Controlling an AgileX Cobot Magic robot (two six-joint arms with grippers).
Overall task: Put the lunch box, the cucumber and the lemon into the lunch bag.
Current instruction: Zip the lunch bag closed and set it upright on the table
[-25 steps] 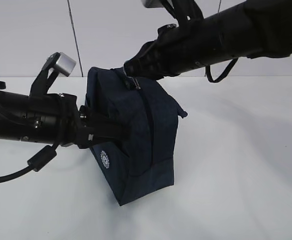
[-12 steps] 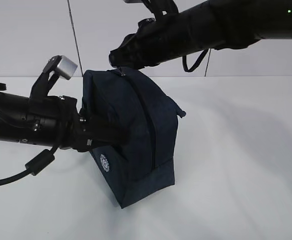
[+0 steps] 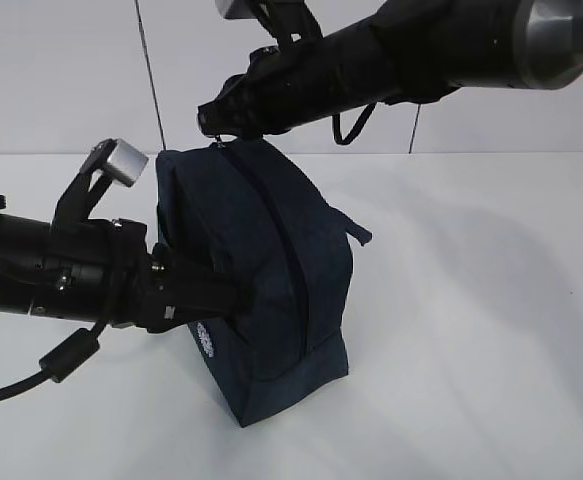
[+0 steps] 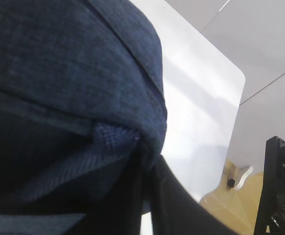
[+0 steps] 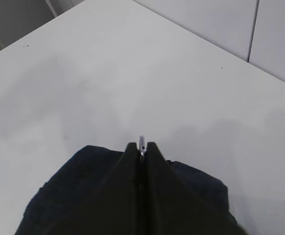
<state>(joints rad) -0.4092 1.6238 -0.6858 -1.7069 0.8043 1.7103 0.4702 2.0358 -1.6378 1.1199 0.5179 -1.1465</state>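
While my left gripper point(image 3: 233, 296) stays in plain sight against the left side of the boxy dark navy fabric lunch bag point(image 3: 261, 270), my left wrist view shows its black jaws closed on a fold of that blue cloth, low on the bag's flank beside the small round white logo point(image 3: 208, 338). The bag stands tilted on the white table point(image 3: 471, 330), its long closed zipper line point(image 3: 289, 262) running from the top corner down the face toward the base. At that top corner, directly above my left gripper, my right gripper point(image 3: 211, 122) is pinched shut on the silver zipper pull point(image 5: 142, 143), a sliver of metal showing between its tips. So the pull sits at the high end of the track and my right arm is the one on it; I judge any opening stroke must follow the zipper's length. Bare table lies open to the right, a plain pale wall point(image 3: 61, 70) behind. I cannot see the lunch box, cucumber or lemon anywhere.
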